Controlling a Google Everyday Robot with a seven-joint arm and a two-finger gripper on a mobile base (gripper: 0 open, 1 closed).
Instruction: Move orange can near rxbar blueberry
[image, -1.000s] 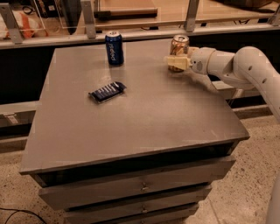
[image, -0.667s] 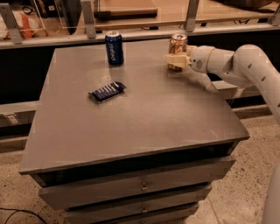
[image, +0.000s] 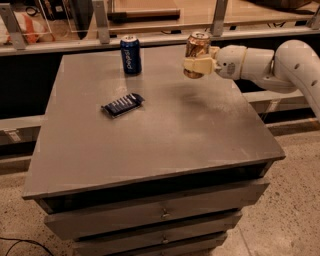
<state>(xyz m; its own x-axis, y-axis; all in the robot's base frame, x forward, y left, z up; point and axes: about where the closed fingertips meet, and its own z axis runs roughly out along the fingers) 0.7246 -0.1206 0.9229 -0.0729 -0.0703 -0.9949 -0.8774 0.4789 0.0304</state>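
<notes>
The orange can (image: 197, 47) is upright, copper-coloured with a silver top, held above the far right part of the grey table (image: 165, 135). My gripper (image: 198, 65) reaches in from the right on a white arm and is shut on the can, its pale fingers (image: 192, 65) wrapped around the can's lower half. The rxbar blueberry (image: 123, 104) lies flat on the table, left of centre, a dark navy wrapper with white stripes. The can is well to the right of the bar and farther back.
A dark blue soda can (image: 131, 55) stands upright at the far edge of the table, behind the bar. A rail with clear panels (image: 150, 20) runs behind the table. Drawers (image: 160, 215) sit below the tabletop at the front.
The gripper has lifted the orange can off the table and carried it a little to the left. The bar and the blue can have not moved.
</notes>
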